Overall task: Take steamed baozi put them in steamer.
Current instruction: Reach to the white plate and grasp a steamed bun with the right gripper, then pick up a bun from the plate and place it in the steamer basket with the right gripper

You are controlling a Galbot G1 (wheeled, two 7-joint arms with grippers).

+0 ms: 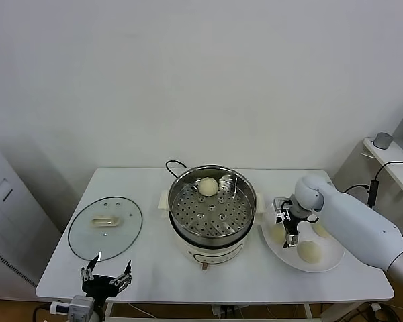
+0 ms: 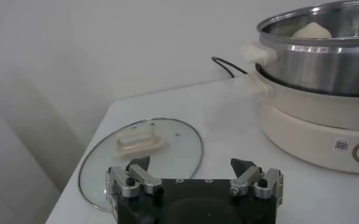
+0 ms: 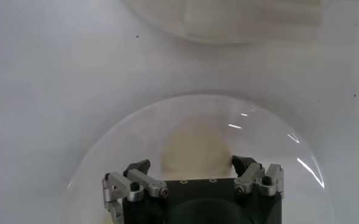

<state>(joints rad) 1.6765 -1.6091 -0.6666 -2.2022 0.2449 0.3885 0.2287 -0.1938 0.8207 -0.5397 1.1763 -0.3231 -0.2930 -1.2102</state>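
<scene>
Centre frame: round shiny steel steamer holding one cream-white dome-shaped baozi; right of it, flat white plate with three more, right gripper spread astride one; left gripper released, lower left.

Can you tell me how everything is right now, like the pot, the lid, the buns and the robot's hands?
steamer: uncovered, one bun inside.
bun in steamer: resting at the back of the basket.
glass lid: off, lying flat on the table.
plate: holds three buns.
bun under gripper: on the plate, between the fingers, not gripped yet.
right gripper: open, lowered over that bun.
left gripper: open, idle at the table's front edge.
</scene>
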